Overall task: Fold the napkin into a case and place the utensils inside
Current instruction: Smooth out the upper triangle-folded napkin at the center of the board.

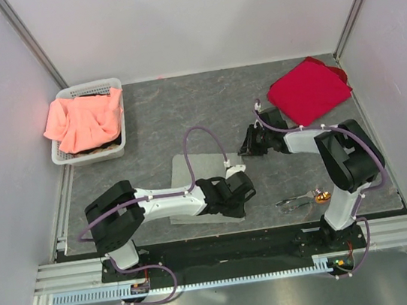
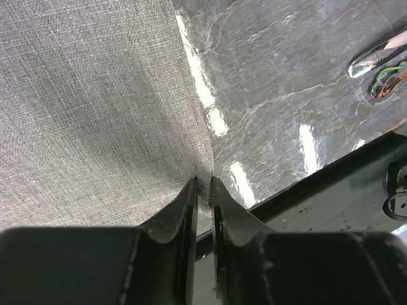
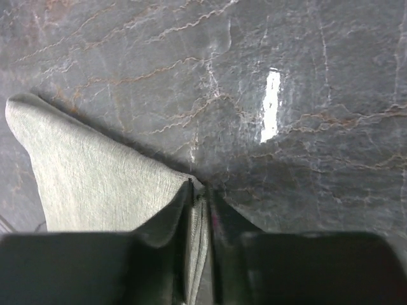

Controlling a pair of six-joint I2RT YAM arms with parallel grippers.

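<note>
Napkin (image 1: 182,171) half hidden under left arm (image 1: 166,201), left gripper (image 2: 203,182) and right gripper (image 3: 200,188) clamped on its edge, utensils (image 1: 301,201) right of napkin.

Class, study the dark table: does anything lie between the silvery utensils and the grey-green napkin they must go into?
No loose thing lies on the dark marbled table between the thin silvery metal utensils and the soft grey-green cloth napkin. Only the two grippers, fingers pinching the napkin's edge, sit on that side.
</note>
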